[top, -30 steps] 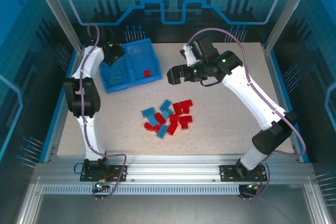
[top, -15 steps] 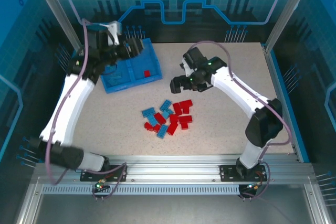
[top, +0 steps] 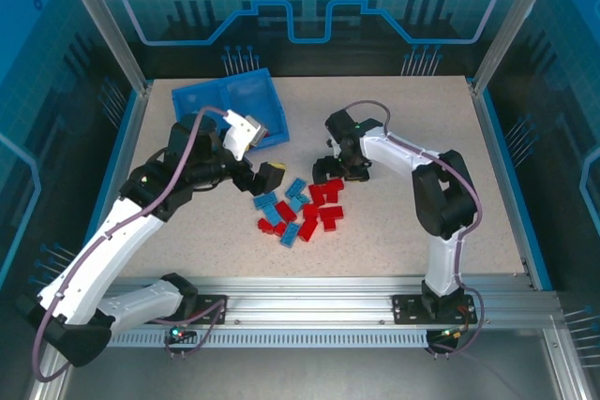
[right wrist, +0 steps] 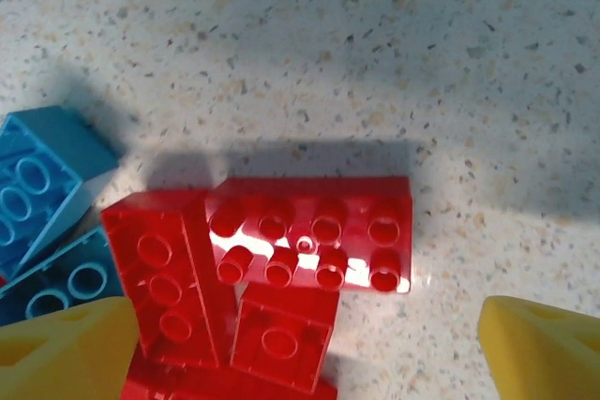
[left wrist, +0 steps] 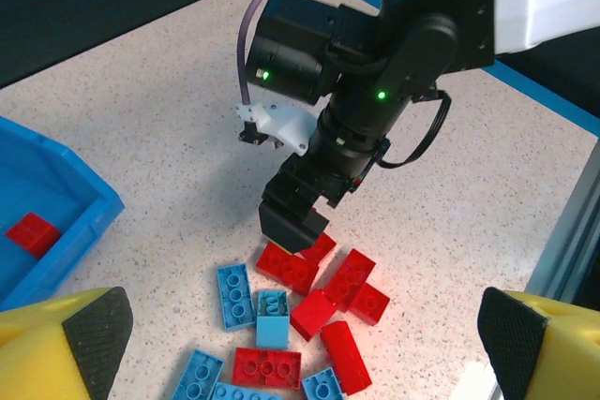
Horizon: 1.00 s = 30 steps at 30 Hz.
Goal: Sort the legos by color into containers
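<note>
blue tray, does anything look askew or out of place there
The blue tray sits rotated, its sides not square to the table edges. One red brick lies inside near a corner; the mixed pile of red and blue bricks lies loose on the table. No damage shows.

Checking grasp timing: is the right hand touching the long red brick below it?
Apart. The right wrist view shows the right hand open, its yellow fingertips wide of the long red brick, speckled table between.
</note>
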Motion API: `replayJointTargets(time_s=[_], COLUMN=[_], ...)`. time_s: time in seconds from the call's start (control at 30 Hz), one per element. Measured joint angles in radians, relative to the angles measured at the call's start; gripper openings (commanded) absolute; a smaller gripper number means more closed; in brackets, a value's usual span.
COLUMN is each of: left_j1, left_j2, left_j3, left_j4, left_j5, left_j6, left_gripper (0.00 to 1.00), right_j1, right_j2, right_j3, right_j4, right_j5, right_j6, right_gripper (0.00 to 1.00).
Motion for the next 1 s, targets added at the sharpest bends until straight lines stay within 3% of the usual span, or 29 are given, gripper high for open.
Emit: replayJointTargets(time_s=[0.1,0.3,0.47,0.67,0.87,1.0], left_j1=[0.000,0.000,0.000,0.000,0.000,0.000], left_j2=[0.002,0.002,0.023,0.035,0.029,0.020], left_j3=[0.000,-0.018,-0.029,-0.032,-0.066,-0.085], left_j4=[0.010,0.045,0.062,0.064,0.068,0.068], left_j5=[0.000,0.000,0.000,0.000,-0.001,-0.004], left_j6=[0.002,-0.001,-0.001,-0.001,-0.001,-0.002], left_gripper=[0.99,0.99,0.99,0.99,0.99,0.99], right_j1=[-0.005,-0.061,-0.073,-0.063,-0.053,-0.054], right_j2=[0.028,0.027,0.032,0.128,0.151,0.158], right_j3=[0.002,-0.044,-0.040,0.116,0.092,0.097], right_j4=[0.008,0.050,0.031,-0.053,-0.084,-0.106], right_j5=[0.011,-0.050,-0.082,-0.078,-0.078,-0.076], right_j6=[0.076,0.372,0.589,0.718,0.778,0.787], right_gripper=[0.86,1.00,0.99,0.82,0.72,0.55])
